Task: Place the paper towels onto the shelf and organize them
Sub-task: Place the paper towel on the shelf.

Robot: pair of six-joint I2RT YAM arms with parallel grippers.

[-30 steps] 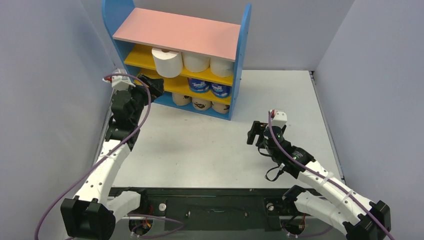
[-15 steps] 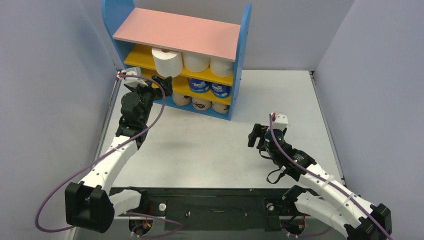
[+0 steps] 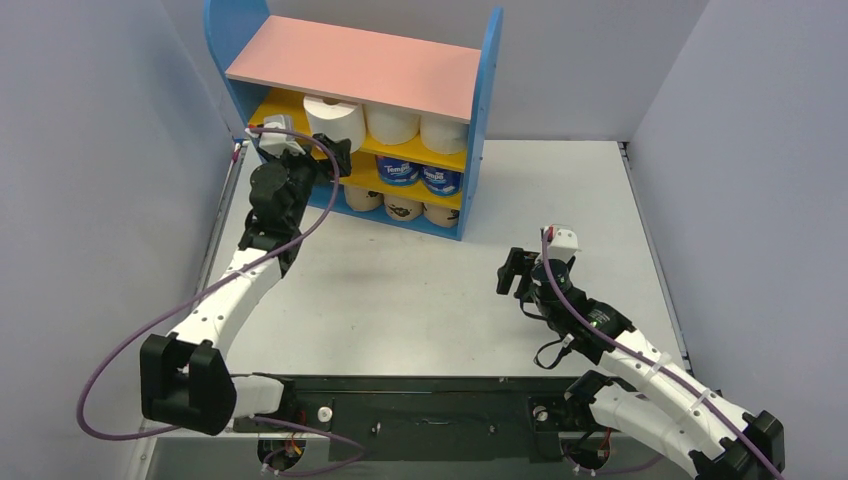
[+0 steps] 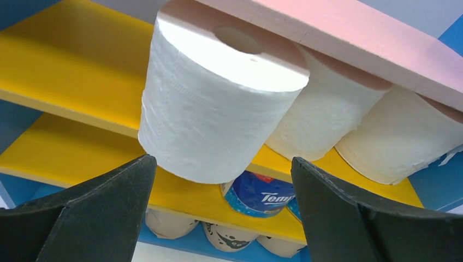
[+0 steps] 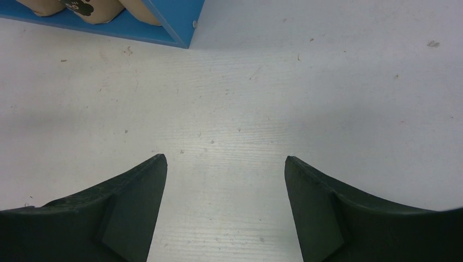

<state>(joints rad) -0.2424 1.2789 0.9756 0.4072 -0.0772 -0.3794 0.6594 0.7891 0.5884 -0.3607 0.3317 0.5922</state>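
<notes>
A: How is the left arm sitting?

B: It is stretching far forward along the grey left wall (image 3: 100, 150), wrist raised. The left gripper (image 3: 335, 160) is pointing into the small three-tier shelf with blue side panels and a pink top board (image 3: 350, 65), level with the upper yellow board. Its jaws are standing spread wide.

A: Is it gripping anything?

B: No. The plain white paper towel roll (image 4: 218, 114) is standing upright just ahead of the black fingers (image 4: 109, 207). In the wrist view it is showing between them, and neither finger is touching it.

A: Where exactly is that roll?

B: It is the leftmost roll on the upper yellow board, with its near part hanging out over the front edge and its top close under the pink board. Two more white rolls (image 3: 392, 123) are sitting beside it, further back. Blue-wrapped rolls (image 3: 398, 172) are sitting on the right part of the middle board and tan printed rolls (image 3: 403, 208) on the blue base.

A: And the right arm?

B: It is bending low over the white table (image 3: 420, 290). The right gripper (image 5: 224, 164) is hovering above bare surface with its jaws apart and empty, well apart from the shelf's right front corner.

A: Any room to move?

B: Open tabletop is lying between the arms and to the right of the shelf. The left arm is running close to the wall.
</notes>
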